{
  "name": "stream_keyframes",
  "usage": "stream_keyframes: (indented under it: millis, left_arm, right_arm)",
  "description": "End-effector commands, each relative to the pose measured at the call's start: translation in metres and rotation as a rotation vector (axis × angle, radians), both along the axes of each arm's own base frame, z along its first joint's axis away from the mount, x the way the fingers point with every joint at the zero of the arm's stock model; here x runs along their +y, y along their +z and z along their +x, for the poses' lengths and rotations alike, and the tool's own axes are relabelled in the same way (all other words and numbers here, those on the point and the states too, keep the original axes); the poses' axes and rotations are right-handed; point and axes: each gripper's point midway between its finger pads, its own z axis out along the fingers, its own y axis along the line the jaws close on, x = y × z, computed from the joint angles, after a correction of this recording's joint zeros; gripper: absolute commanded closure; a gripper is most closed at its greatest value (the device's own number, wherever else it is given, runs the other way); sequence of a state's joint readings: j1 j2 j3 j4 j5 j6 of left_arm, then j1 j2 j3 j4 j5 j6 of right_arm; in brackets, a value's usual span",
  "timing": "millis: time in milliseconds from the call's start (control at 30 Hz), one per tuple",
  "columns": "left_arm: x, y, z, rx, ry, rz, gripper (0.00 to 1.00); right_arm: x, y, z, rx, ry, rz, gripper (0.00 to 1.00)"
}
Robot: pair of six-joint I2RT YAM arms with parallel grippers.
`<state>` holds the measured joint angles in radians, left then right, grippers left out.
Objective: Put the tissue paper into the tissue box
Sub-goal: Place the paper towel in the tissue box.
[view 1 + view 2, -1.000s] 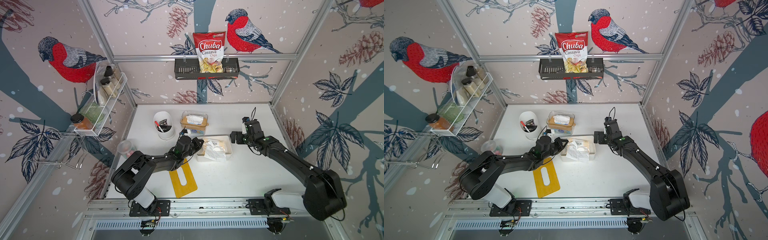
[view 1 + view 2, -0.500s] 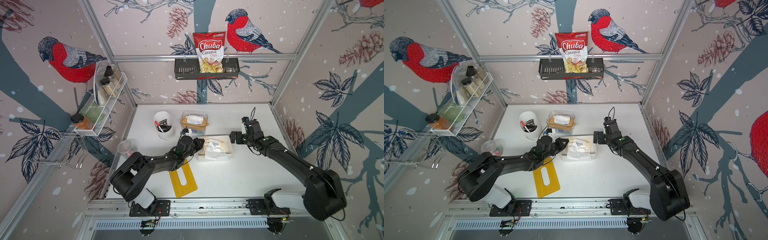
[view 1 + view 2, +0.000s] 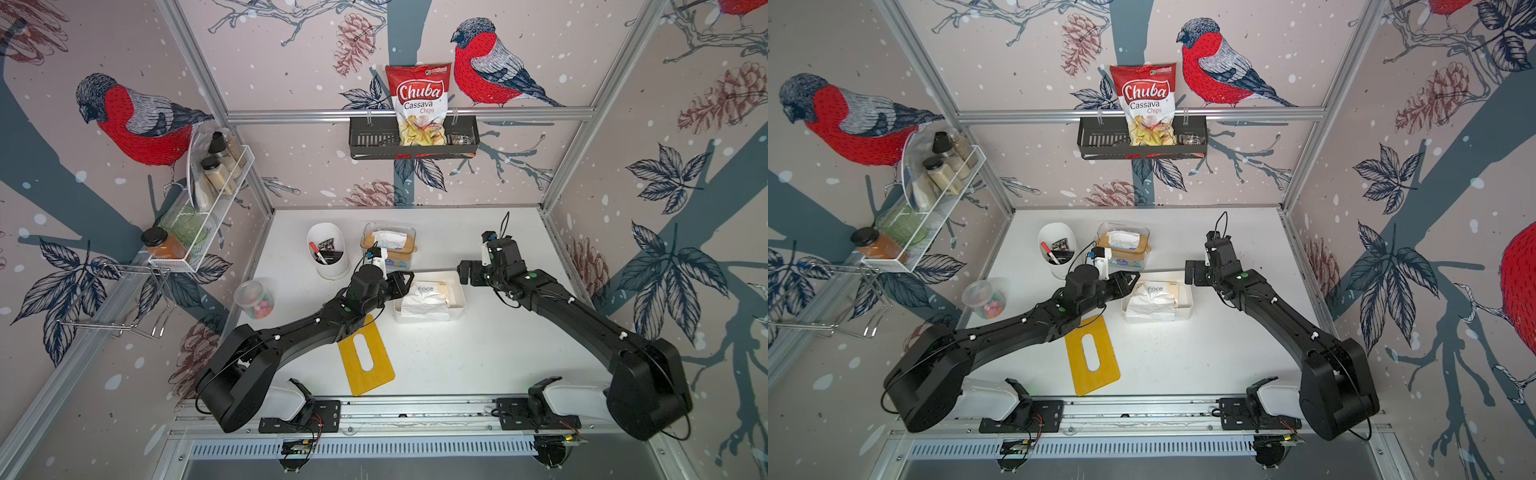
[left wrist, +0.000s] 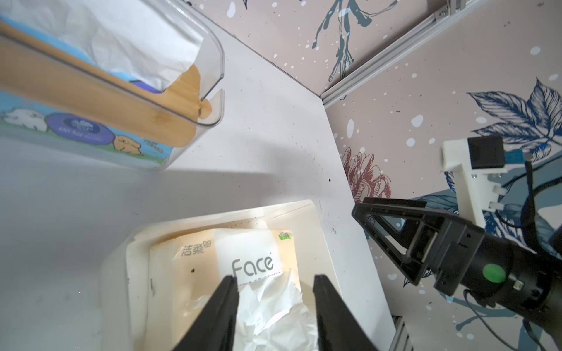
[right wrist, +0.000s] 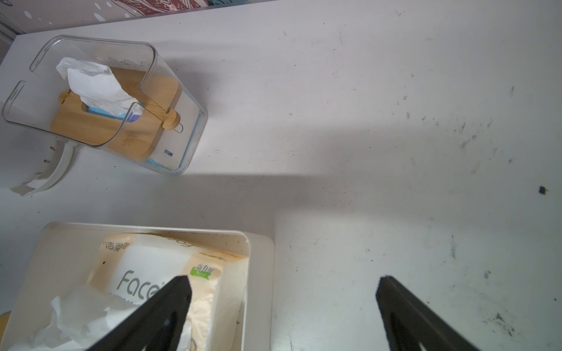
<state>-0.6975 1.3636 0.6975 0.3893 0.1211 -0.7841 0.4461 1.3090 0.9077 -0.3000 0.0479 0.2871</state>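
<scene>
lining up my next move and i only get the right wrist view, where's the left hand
observer: In a top view the left hand sits over the left end of the white box.
operator: is it gripping anything
observer: No. The left wrist view shows its fingers apart, one on each side of the crumpled tissue, not pinching it.
operator: anything near the box i'm missing
observer: A yellow slotted board lies flat on the table in front of the box, one corner under the left arm.
</scene>
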Motion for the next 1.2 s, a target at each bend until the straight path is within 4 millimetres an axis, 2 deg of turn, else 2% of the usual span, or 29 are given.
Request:
stream_keyframes:
  millis: [0,133,200,233,367,500,633,767,933,1000,1067,1167]
  left_arm:
    - [-0.007,-0.003,-0.025,-0.098,-0.194,0.193,0.51]
    - [-0.013,0.005,-0.059,-0.249,-0.334,0.368,0.39]
    - [-0.014,0.006,-0.074,-0.321,-0.376,0.458,0.25]
    - [-0.015,0.005,-0.079,-0.341,-0.398,0.488,0.22]
    - [-0.014,-0.003,-0.099,-0.383,-0.522,0.592,0.14]
    - [-0.009,-0.028,-0.115,-0.464,-0.675,0.741,0.14]
    - [-0.018,-0.034,-0.113,-0.49,-0.755,0.8,0.19]
    - [-0.025,-0.042,-0.097,-0.504,-0.764,0.889,0.28]
    - [-0.042,-0.054,-0.086,-0.483,-0.822,0.932,0.41]
    - [-0.045,-0.059,-0.082,-0.484,-0.825,0.949,0.53]
    - [-0.055,-0.047,-0.071,-0.523,-0.789,0.937,0.65]
    - [-0.067,-0.043,-0.062,-0.542,-0.752,0.902,0.76]
  right_arm:
    - [0.0,0.0,0.0,0.002,0.005,-0.013,0.0]
    - [0.001,0.0,0.001,0.004,0.007,-0.008,0.0]
    - [0.002,-0.001,0.002,0.005,0.009,-0.004,0.0]
    - [0.003,-0.002,0.002,0.008,0.011,-0.001,0.0]
    - [0.008,-0.002,0.001,0.008,0.026,0.024,0.0]
    - [0.008,-0.003,0.002,0.001,0.027,0.021,0.0]
    - [0.009,-0.002,0.001,0.002,0.032,0.031,0.0]
    - [0.008,-0.004,-0.003,0.0,0.033,0.037,0.0]
    - [0.005,-0.002,-0.004,-0.005,0.028,0.028,0.0]
    - [0.003,0.0,-0.004,-0.008,0.027,0.028,0.0]
    - [0.002,0.0,-0.004,-0.012,0.024,0.027,0.0]
    - [0.001,-0.001,-0.005,-0.008,0.021,0.028,0.0]
